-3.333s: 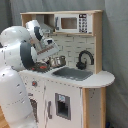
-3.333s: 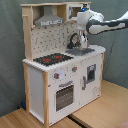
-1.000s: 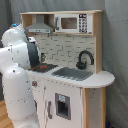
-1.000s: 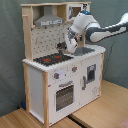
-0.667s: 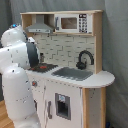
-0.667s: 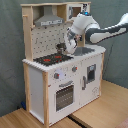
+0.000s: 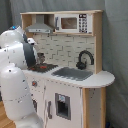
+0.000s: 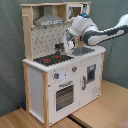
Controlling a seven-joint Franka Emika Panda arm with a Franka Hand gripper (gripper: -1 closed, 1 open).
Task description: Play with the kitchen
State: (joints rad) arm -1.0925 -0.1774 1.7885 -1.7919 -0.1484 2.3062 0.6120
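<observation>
The kitchen (image 7: 75, 95) (image 8: 50, 85) is a white and light-wood toy unit with a grey hood (image 8: 50, 20), a small microwave (image 7: 72, 22), a black-red hob (image 8: 52, 59) (image 7: 44, 66), a sink (image 7: 72, 73) with a black faucet (image 7: 84, 59), knobs (image 8: 56, 76) and an oven door (image 8: 64, 95). My gripper (image 8: 62, 49) hangs just above the hob's back edge, in front of the tiled back wall. In the first exterior view my own white arm (image 7: 17, 55) hides most of it.
A grey curtain (image 8: 10, 40) hangs behind the kitchen. The unit stands on a wooden floor (image 8: 100, 110). My arm's white base (image 7: 17, 100) stands close against the kitchen at the first exterior view's left.
My gripper has moved sideways near the hob, staying at almost the same height over the last second.
</observation>
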